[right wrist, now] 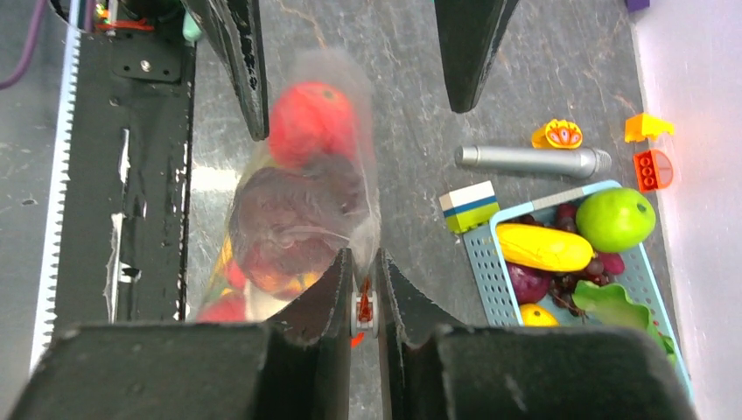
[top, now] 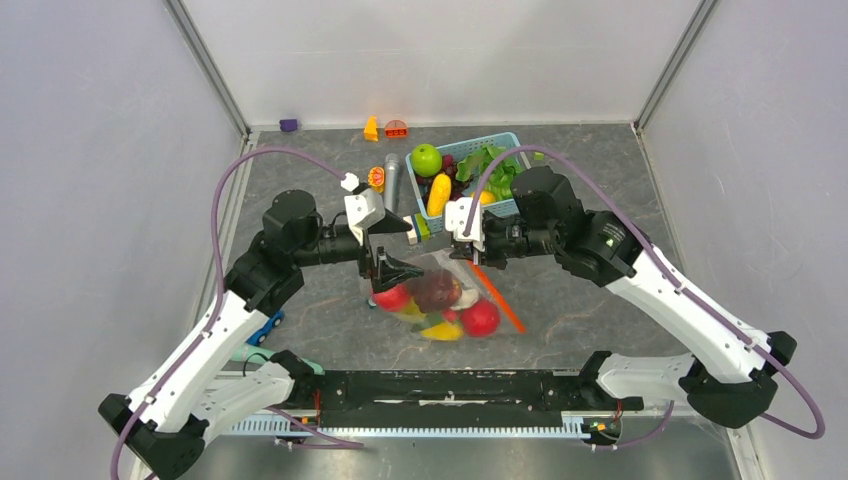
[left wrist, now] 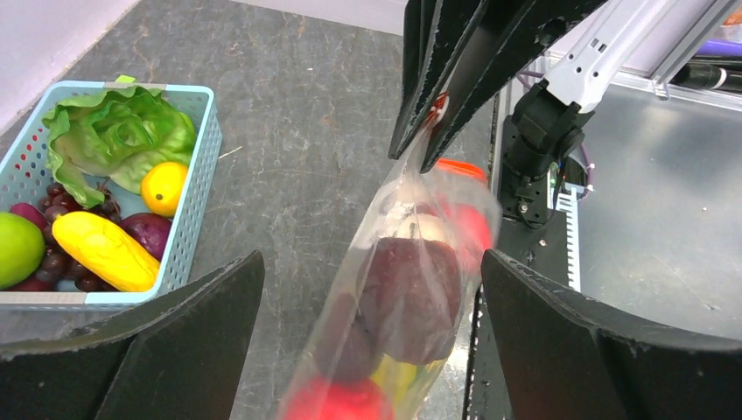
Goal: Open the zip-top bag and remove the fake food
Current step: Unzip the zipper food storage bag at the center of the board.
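Note:
The clear zip-top bag (top: 446,296) hangs tilted over the middle of the table, lifted at its orange-red zip strip (top: 497,298). My right gripper (right wrist: 365,262) is shut on the bag's white zip slider (right wrist: 364,306) at the top corner. Inside the bag is the fake food: a dark maroon fruit (left wrist: 411,293), red round fruits (top: 481,317) and yellow pieces (top: 440,330). My left gripper (left wrist: 372,262) stands open, one finger on each side of the bag's lower part, apart from the plastic. In the left wrist view the right gripper's fingers (left wrist: 451,105) pinch the bag from above.
A light-blue basket (top: 480,138) at the back holds a green apple (top: 426,159), lettuce (top: 490,170) and other produce. A silver cylinder (top: 391,180) and a striped block (right wrist: 468,206) lie beside it. Small toys (top: 396,129) sit at the back wall. A blue toy (top: 265,327) lies by the left arm.

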